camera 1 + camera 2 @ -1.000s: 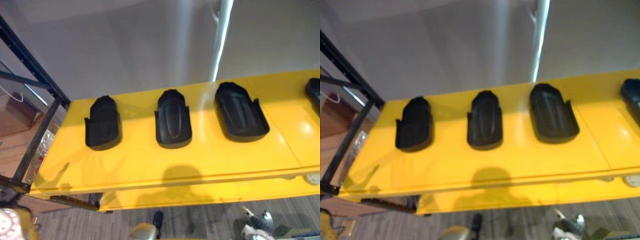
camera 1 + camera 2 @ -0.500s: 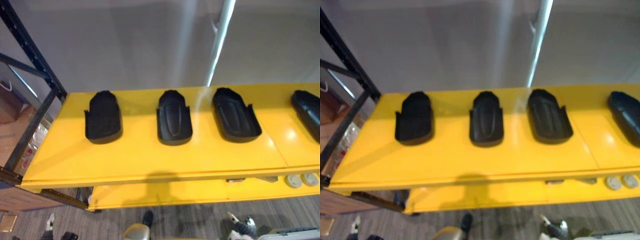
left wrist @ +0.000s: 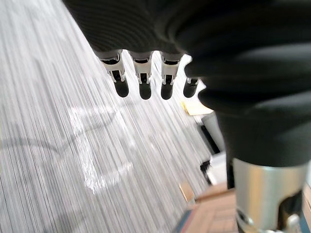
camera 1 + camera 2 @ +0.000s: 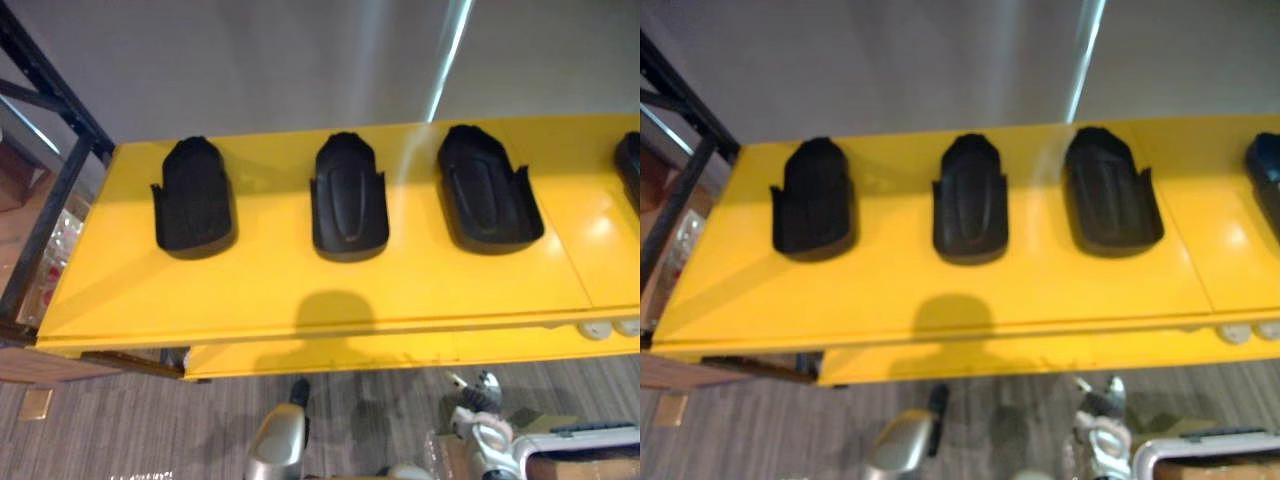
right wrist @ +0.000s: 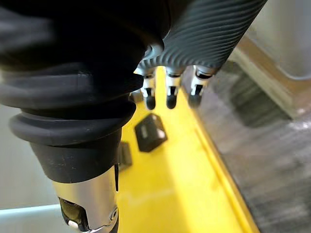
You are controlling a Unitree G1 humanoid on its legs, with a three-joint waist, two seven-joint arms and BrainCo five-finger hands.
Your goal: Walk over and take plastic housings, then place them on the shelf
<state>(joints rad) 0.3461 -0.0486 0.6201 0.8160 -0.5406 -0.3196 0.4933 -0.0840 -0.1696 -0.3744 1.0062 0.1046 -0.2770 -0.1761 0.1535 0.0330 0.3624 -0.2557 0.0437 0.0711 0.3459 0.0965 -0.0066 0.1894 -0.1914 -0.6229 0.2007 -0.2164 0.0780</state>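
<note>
HANDS: left hand (image 3: 144, 75) loose, empty, over floor (image 3: 58, 145); right hand (image 5: 170, 92) loose, empty, beside yellow surface (image 4: 300, 290) | HOUSINGS: three housings (image 4: 349, 198) in a row on surface, apart | STEP: left hand drawing back, housings already placed

We note a yellow shelf (image 4: 300, 290) on a black frame (image 4: 50, 190). Three black plastic housings lie on it in a row, well apart: left housing (image 4: 193, 195), middle housing (image 4: 348, 197), right housing (image 4: 488, 190). A fourth housing (image 4: 630, 165) shows at the right edge. Two small pale round pieces (image 4: 605, 328) sit by the front edge at the right.
</note>
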